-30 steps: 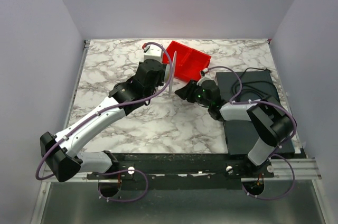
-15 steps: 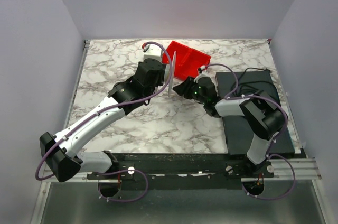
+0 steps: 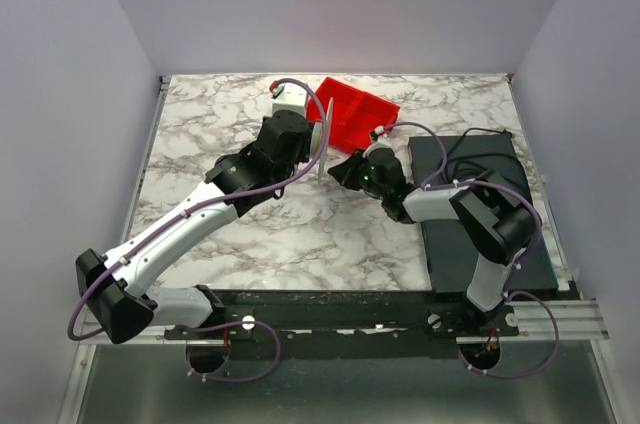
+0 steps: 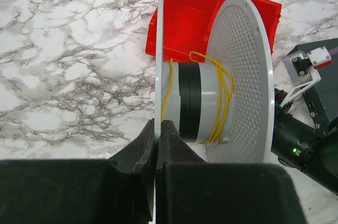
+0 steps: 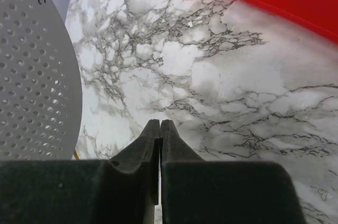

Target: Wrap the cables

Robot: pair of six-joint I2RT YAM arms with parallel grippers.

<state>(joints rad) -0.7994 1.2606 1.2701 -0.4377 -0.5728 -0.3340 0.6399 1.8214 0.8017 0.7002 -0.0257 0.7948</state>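
A white spool [image 4: 198,102] stands on edge, with yellow-orange cables [image 4: 227,97] looped loosely round its grey hub beside a black band. My left gripper [image 4: 158,123] is shut on the rim of the spool's thin plain flange [image 4: 158,49]. From above, the spool [image 3: 322,149] is between the two grippers. My right gripper [image 5: 160,122] is shut just right of the perforated flange [image 5: 37,76], low over the marble. Nothing shows between its fingers. A short bit of yellow cable [image 5: 75,155] peeks out beside its left finger. In the top view the right gripper [image 3: 340,172] nearly touches the spool.
A red two-compartment bin [image 3: 355,109] sits behind the spool, close to its far edge. A black box [image 3: 480,204] with black cords lies at the right, under the right arm. Purple arm cables loop over both wrists.
The right gripper has closed from partly open to shut and moved a little left toward the spool. The left arm and the spool have not moved.
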